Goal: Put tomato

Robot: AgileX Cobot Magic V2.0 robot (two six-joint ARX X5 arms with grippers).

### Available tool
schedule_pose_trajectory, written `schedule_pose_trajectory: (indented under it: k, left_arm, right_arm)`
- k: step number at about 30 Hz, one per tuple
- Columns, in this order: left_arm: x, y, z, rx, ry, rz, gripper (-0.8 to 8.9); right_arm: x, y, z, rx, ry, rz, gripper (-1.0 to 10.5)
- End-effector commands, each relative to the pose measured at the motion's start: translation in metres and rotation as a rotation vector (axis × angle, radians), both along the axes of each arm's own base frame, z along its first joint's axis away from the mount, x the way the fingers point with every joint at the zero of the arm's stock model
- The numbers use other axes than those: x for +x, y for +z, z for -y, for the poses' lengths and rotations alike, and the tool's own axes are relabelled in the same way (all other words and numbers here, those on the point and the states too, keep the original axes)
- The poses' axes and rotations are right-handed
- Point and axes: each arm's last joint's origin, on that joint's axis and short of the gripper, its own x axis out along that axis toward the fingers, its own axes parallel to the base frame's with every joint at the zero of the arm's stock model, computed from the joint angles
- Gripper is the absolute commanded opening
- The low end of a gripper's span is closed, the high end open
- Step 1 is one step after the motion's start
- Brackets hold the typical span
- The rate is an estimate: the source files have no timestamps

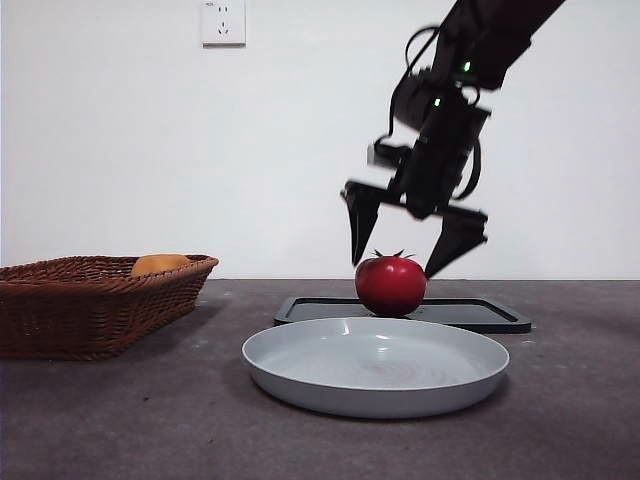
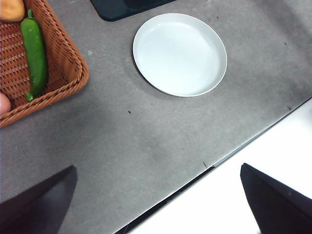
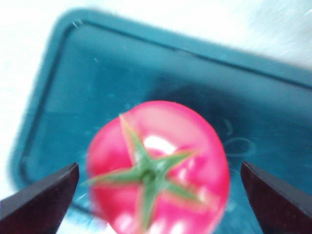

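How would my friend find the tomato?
Look past the white plate to the flat dark tray behind it. The tomato sits there under the open right pincer. It's the only red, shiny ball, with a green star on top.

A plain white wall [image 1: 120, 150] fills the upper frame, with a white socket [image 1: 223, 21] at upper left. Below runs a dark grey table [image 1: 120, 420], evenly lit.

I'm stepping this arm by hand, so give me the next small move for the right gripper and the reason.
Probably raise the right gripper up and away. Its jaws are open and sit above the tomato, one on each side, not touching it. The tomato rests on the black tray, stem up, centred between the jaws in the right wrist view. Keep them open while backing off.
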Motion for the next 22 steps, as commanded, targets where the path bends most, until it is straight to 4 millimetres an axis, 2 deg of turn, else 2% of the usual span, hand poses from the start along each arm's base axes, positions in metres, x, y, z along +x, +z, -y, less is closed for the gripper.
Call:
schedule_pose_trajectory:
  k: [1,7,15,18,22]
  left_arm:
    - [0.0,0.002,0.001,0.002,-0.01,0.013,5.93]
    - [0.0,0.002,0.001,0.002,-0.01,0.013,5.93]
    - [0.0,0.002,0.001,0.002,-0.011,0.014,5.93]
    - [0.0,0.002,0.001,0.004,-0.013,0.016,5.93]
    - [0.0,0.002,0.001,0.008,-0.019,0.02,5.93]
  right_arm:
    - [-0.008,0.036,0.001,0.022,0.009,0.067,6.5]
    - [-0.042,0.083,0.013,-0.018,0.034,0.067,6.5]
    - [-0.103,0.135,0.033,-0.089,0.03,0.033,6.5]
    - [-0.138,0.142,0.036,-0.094,0.055,0.046,6.5]
    - [-0.195,0.135,0.039,-0.1,0.117,0.071,6.5]
